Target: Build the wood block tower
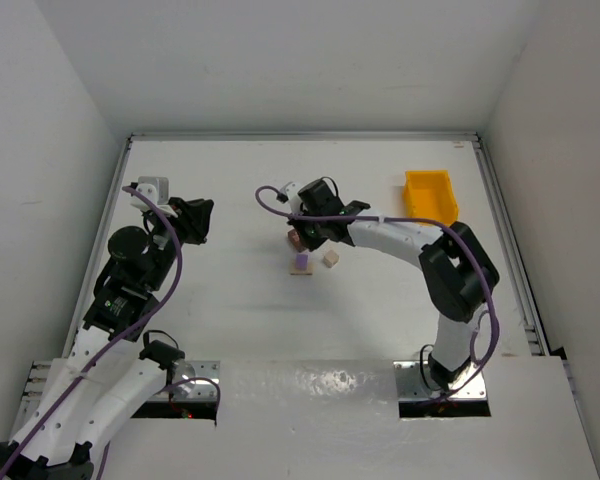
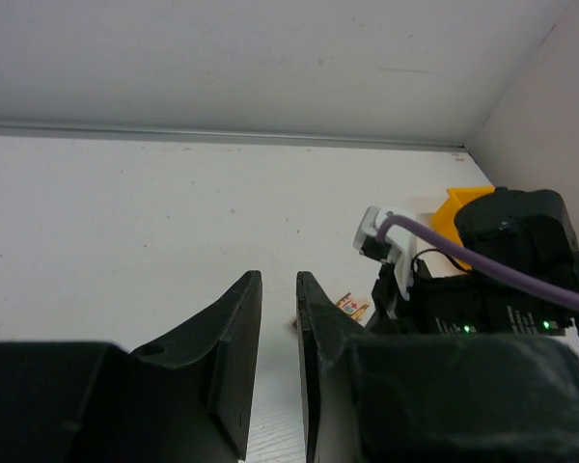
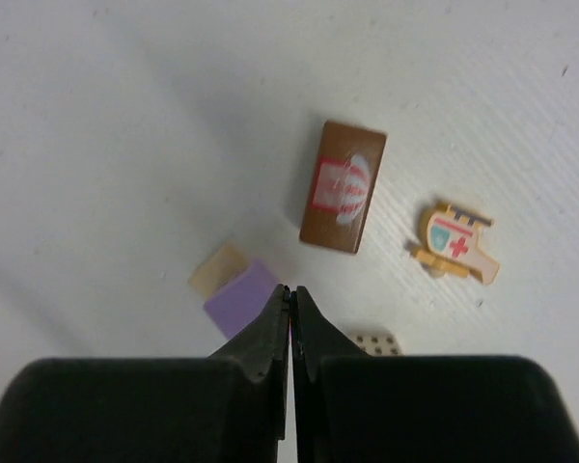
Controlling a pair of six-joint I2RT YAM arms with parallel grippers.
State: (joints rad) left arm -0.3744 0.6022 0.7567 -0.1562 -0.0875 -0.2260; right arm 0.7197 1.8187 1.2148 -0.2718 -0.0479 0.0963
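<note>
The tower's wooden blocks lie loose near the table's middle. A purple block (image 3: 239,297) rests on a tan piece (image 3: 217,270). Beyond them are a brown block with a red-and-white picture (image 3: 343,186), a pale piece with a red cross (image 3: 455,241) and a dotted pale block (image 3: 374,344). My right gripper (image 3: 290,289) hovers over them, shut with nothing between its fingers, its tips just right of the purple block (image 1: 301,260). My left gripper (image 2: 279,280) is off to the left (image 1: 202,222), its jaws a narrow gap apart and empty.
A yellow bin (image 1: 429,195) stands at the back right, behind the right arm (image 2: 502,270). White walls enclose the table on three sides. A pale cube (image 1: 330,259) sits right of the purple block.
</note>
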